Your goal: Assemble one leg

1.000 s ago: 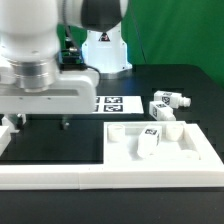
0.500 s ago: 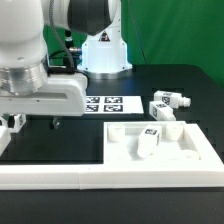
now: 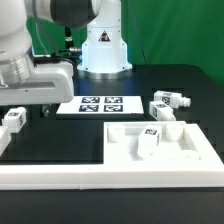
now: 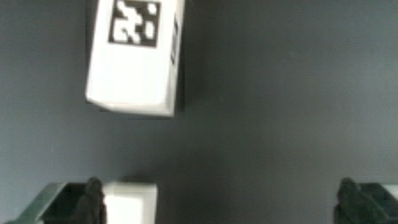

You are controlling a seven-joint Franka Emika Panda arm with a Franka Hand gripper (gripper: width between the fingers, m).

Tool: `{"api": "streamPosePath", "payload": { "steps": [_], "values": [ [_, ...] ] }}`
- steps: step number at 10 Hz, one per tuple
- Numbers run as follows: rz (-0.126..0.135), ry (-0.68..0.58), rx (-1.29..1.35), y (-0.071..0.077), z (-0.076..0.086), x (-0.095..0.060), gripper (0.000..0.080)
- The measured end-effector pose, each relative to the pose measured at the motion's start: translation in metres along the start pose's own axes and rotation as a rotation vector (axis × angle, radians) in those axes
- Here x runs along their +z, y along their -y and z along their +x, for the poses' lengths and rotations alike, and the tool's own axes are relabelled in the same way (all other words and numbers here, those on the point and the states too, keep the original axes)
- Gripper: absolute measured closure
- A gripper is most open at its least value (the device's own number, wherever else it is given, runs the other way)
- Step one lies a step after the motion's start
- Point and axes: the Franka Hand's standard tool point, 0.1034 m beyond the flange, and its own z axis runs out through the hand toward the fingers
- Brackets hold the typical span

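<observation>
A white leg (image 3: 14,118) with a square tag lies on the black table at the exterior view's left, just under my gripper (image 3: 25,110). In the wrist view a tagged leg (image 4: 137,55) lies ahead of my gripper (image 4: 222,205). A second white piece (image 4: 128,200) sits between the jaws, close to one finger (image 4: 71,205). The jaws stand wide apart and hold nothing. Another leg (image 3: 148,140) lies on the white tabletop (image 3: 185,150). Two more legs (image 3: 170,101) lie at the exterior view's right.
The marker board (image 3: 100,104) lies on the table in the middle, behind the tabletop. A white rail (image 3: 100,178) runs along the front edge. The robot's white base (image 3: 103,45) stands at the back.
The arm has moved toward the exterior view's left and uncovered the marker board. The gripper now hangs over the leg at the left. The other parts have not moved.
</observation>
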Motion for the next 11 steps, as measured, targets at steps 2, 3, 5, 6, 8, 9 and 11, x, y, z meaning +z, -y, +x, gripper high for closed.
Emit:
{"api": "streamPosePath", "payload": {
  "steps": [2, 3, 5, 6, 8, 9, 11],
  "values": [
    [0.009, 0.066, 0.020, 0.000, -0.002, 0.007, 0.0151],
    [0.034, 0.166, 0.014, -0.001, -0.007, 0.010, 0.0151],
    [0.057, 0.308, 0.013, -0.002, -0.005, 0.015, 0.0151],
    [0.050, 0.321, 0.024, 0.002, -0.002, 0.015, 0.0151],
    [0.057, 0.339, 0.023, 0.004, -0.005, 0.018, 0.0151],
    [0.057, 0.338, 0.023, 0.003, -0.004, 0.018, 0.0151],
    [0.027, 0.370, 0.001, -0.021, -0.007, 0.011, 0.0151]
  ]
}}
